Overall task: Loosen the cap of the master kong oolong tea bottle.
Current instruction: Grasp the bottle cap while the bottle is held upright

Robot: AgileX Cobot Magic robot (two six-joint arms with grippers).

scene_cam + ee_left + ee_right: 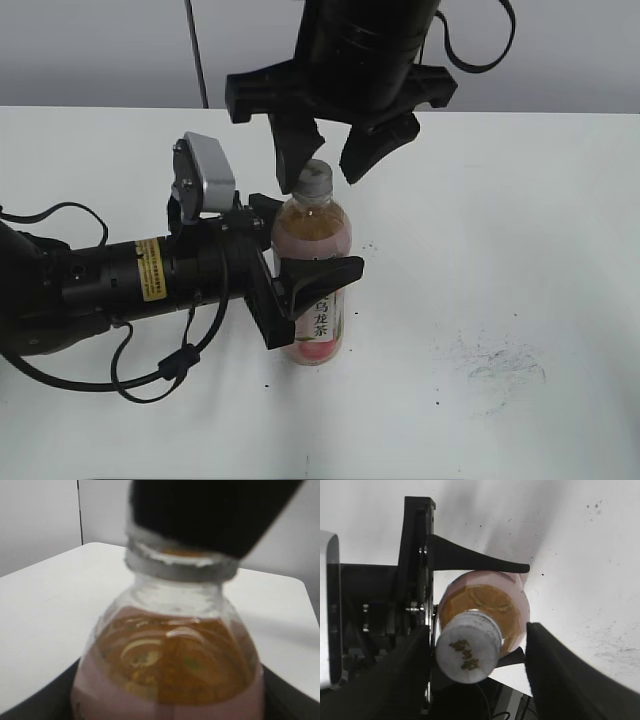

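The master kong oolong tea bottle (pixel 318 300) stands upright on the white table, with amber tea and a pink label. My left gripper (pixel 316 250) is shut on its body from the left. In the left wrist view the bottle (pixel 170 660) fills the frame between the jaws (pixel 165 711). The grey-white cap (pixel 316 178) is on the neck. My right gripper (pixel 322 183) hangs over it, open, with a finger on each side. In the right wrist view the cap (pixel 468 652) lies between the open fingers (pixel 477 666), close against the left one, above the bottle (pixel 485 602).
The white table (pixel 520 200) has grey scuff marks (pixel 500 360) at the right front. A thin dark cable (pixel 195 50) hangs at the back. The left arm's body and cables (pixel 100 280) lie across the left of the table.
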